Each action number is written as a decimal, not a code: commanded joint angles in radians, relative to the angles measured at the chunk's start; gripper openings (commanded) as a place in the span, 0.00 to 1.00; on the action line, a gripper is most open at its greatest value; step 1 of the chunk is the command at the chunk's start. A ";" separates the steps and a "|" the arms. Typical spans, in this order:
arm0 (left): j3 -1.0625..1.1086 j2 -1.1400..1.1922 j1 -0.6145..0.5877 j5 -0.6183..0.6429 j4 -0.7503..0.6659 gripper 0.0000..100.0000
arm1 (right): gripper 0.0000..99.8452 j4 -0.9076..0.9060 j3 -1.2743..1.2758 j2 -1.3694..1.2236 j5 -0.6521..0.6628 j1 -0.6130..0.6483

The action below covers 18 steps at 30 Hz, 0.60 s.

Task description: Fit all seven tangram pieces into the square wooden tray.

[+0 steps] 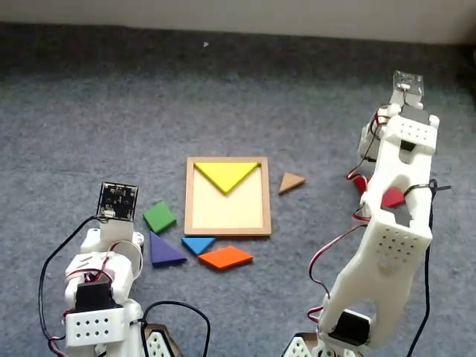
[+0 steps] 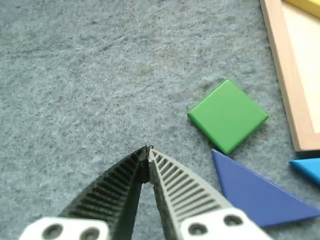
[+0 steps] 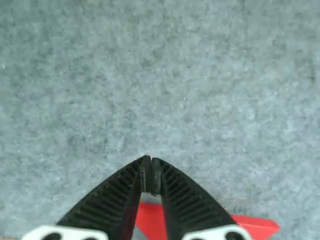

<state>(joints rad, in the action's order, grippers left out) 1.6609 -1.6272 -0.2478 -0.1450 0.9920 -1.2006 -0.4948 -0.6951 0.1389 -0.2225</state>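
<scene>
Tightly pressed together: left fingers (image 2: 175,182), tips meeting, nothing pinched, poised over grey felt surface (image 2: 75,75) just beside flat green square piece (image 2: 228,115) and dark blue triangular piece (image 2: 255,192). Likewise closed tip to tip: right fingers (image 3: 187,200), nothing gripped, hovering over the same felt, flat red triangular piece (image 3: 150,222) lying under them toward the right side, well apart from the tray; touching it or not, cannot tell.

Felt covering the whole surface; pale strip of wall (image 1: 297,11) along the far edge.

Square wooden tray (image 1: 190,201) mid-surface, between the arms. Inside, large yellow triangle (image 1: 225,175), long side flush along the far rim, apex pointing toward the near rim. Outside:
- small tan triangle (image 1: 291,181) near the right rim, tip pointing away from the tray
- green square turned corner-on near the left rim
- dark blue triangle near the tray's near-left corner, one tip pointing toward the far side
- small light blue triangle (image 1: 198,244) just beside the near rim, apex toward the arms
- orange parallelogram (image 1: 225,257) next to it, long axis left to right, slightly tilted
</scene>
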 commanded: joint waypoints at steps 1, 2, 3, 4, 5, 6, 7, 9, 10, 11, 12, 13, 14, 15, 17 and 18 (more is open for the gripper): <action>-0.007 -0.008 -0.015 0.008 -0.011 0.04 | 0.01 -0.099 -0.059 -0.031 0.020 0.033; -0.007 -0.008 -0.015 0.008 -0.011 0.04 | 0.01 -0.137 -0.061 -0.038 0.035 0.036; -0.007 -0.008 -0.015 0.008 -0.011 0.04 | 0.01 -0.179 -0.062 -0.038 0.063 0.038; -0.007 -0.008 -0.015 0.008 -0.011 0.04 | 0.01 -0.222 -0.062 -0.035 0.097 0.039; -0.007 -0.008 -0.015 0.008 -0.011 0.04 | 0.01 -0.265 -0.062 -0.028 0.133 0.041; -0.007 -0.008 -0.015 0.008 -0.011 0.04 | 0.01 -0.309 -0.062 -0.022 0.166 0.041; -0.007 -0.008 -0.015 0.008 -0.011 0.04 | 0.01 -0.351 -0.061 -0.015 0.195 0.041; -0.007 -0.008 -0.015 0.008 -0.011 0.04 | 0.01 -0.417 -0.059 -0.001 0.242 0.035; -0.007 -0.008 -0.015 0.008 -0.011 0.04 | 0.01 -0.446 -0.054 0.004 0.265 0.031; -0.007 -0.008 -0.015 0.008 -0.011 0.04 | 0.01 -0.476 -0.053 0.005 0.285 0.021; -0.007 -0.008 -0.015 0.008 -0.011 0.04 | 0.01 -0.504 -0.053 0.007 0.305 0.012; -0.007 -0.008 -0.015 0.008 -0.011 0.04 | 0.01 -0.527 -0.053 0.008 0.327 0.001; -0.007 -0.008 -0.015 0.008 -0.011 0.04 | 0.01 -0.550 -0.053 0.012 0.347 -0.015; -0.007 -0.008 -0.015 0.008 -0.011 0.04 | 0.01 -0.559 -0.053 0.015 0.365 -0.031; -0.007 -0.008 -0.015 0.008 -0.009 0.04 | 0.01 -0.561 -0.053 0.015 0.391 -0.068; -0.007 -0.008 -0.015 0.008 -0.009 0.04 | 0.01 -0.561 -0.053 0.015 0.405 -0.088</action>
<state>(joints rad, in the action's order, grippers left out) 1.6609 -1.6272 -0.2478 -0.1450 0.9920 -1.7300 -0.5132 -0.7549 0.4856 -0.2317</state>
